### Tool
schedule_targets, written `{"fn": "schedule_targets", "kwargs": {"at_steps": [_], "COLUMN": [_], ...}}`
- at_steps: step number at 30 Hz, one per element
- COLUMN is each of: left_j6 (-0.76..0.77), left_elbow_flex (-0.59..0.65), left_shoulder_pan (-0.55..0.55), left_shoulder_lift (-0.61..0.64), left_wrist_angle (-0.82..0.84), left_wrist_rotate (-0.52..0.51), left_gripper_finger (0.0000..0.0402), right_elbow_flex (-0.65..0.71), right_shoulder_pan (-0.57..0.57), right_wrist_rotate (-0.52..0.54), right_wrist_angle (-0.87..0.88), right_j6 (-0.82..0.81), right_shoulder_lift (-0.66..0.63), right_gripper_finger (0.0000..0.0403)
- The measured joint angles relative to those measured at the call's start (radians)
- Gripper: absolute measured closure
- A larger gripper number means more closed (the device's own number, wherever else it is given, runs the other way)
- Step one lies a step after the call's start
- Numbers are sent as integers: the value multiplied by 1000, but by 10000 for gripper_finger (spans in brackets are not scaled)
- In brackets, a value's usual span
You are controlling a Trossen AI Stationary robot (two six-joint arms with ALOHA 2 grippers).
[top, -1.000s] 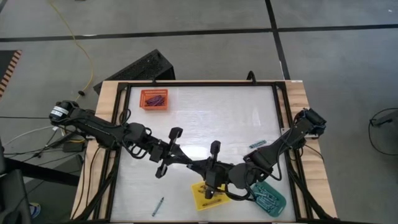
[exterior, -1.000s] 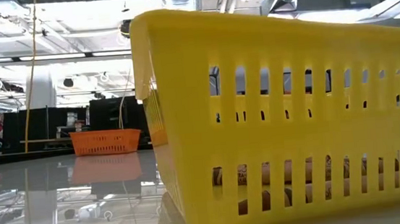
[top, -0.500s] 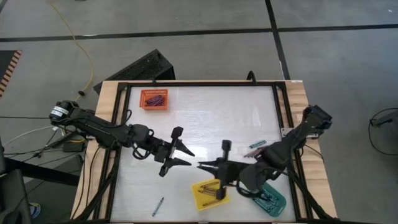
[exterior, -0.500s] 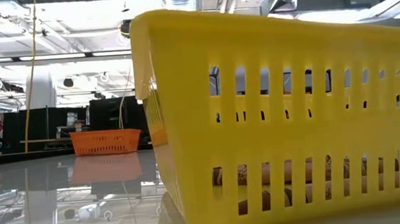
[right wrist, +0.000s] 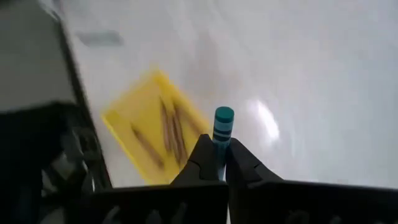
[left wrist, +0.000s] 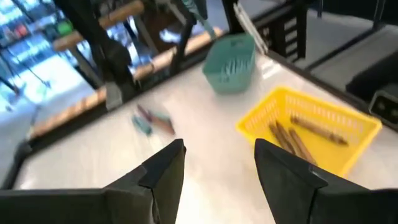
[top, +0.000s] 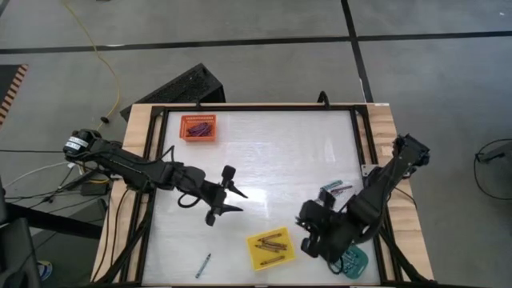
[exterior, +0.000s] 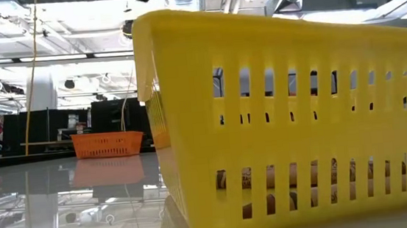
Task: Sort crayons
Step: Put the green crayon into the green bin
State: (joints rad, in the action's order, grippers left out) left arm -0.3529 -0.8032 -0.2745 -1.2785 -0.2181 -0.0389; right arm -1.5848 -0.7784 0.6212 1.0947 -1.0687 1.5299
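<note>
Both arms pulled apart | left gripper (top: 231, 193) fingers spread, empty — yellow tray (top: 270, 249) of brownish crayons (left wrist: 300, 136) ahead of it | right gripper (right wrist: 217, 163) clamped on a teal crayon (right wrist: 222, 126) — beside teal tray (top: 353, 258)

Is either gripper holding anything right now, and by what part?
The right gripper is shut on a teal crayon, pinching its lower part so the flat end sticks out. The left gripper is open and empty.

Two dark jointed arms, black cables
</note>
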Motion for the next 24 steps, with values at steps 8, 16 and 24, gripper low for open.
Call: {"fn": "schedule_targets", "kwargs": {"at_steps": [8,16,24], "left_j6": [34,-3,67], "left_elbow_flex": [0,0,0], "left_shoulder_pan": [0,0,-1], "left_shoulder_lift": [0,0,0], "left_wrist_angle": [99,101,150], "left_wrist_rotate": [0,0,8], "left_gripper_finger": [217,217,217], "right_elbow_flex": [0,0,0], "right_shoulder_pan": [-132,-274,-303], "right_wrist_rotate": [-234,-306,-412], "right_wrist_angle": [204,269,269], "right_j6": [-491,-843,-870], "right_shoulder_lift": [127,238,337], "right_gripper_finger": [403,403,403]}}
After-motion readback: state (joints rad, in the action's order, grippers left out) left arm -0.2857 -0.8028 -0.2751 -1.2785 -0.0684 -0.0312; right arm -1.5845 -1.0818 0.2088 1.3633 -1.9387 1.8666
